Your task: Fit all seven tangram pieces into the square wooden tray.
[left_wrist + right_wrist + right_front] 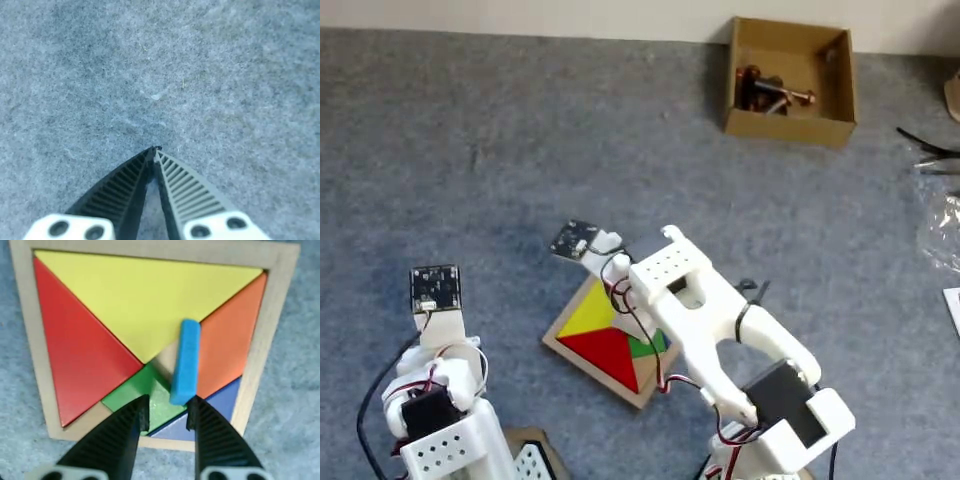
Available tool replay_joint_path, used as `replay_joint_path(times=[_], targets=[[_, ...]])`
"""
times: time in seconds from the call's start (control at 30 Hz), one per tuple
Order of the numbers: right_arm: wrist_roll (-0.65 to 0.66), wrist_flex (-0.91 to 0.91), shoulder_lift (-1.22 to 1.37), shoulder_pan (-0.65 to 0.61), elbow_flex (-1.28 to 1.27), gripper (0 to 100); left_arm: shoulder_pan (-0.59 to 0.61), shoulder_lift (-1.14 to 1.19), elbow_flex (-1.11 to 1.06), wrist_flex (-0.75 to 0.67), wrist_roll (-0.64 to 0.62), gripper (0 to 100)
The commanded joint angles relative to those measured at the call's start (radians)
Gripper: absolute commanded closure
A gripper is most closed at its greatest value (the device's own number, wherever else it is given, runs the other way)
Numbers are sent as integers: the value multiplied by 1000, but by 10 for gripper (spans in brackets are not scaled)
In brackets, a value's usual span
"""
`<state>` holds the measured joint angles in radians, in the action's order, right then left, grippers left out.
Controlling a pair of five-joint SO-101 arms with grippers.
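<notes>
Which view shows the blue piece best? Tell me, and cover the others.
The right wrist view: the blue piece sits unseated over the gap between yellow and orange in the tray. In the high view the right arm covers that part of the tray. The left wrist view faces carpet.

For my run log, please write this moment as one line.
right gripper: open over tray | blue piece: on edge, not seated | left gripper: shut over grey carpet
</notes>
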<state>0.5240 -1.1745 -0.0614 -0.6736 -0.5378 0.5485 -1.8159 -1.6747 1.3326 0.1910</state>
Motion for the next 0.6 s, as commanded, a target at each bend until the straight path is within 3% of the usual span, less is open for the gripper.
replay_joint_path(times=[0.0, 0.27, 0.37, 0.47, 0.57], targets=[[-17, -22, -130, -12, 41, 875, -15, -5, -21, 5, -9, 995], [-31, -25, -366, 16, 35, 875, -15, -5, -21, 5, -9, 995], [-92, 27, -346, 62, 31, 884, -15, -5, -21, 5, -9, 995], [-100, 56, -280, 90, 24, 991, -15, -5, -21, 5, -9, 995], [-101, 94, -216, 93, 27, 991, -15, -5, -21, 5, -9, 995]])
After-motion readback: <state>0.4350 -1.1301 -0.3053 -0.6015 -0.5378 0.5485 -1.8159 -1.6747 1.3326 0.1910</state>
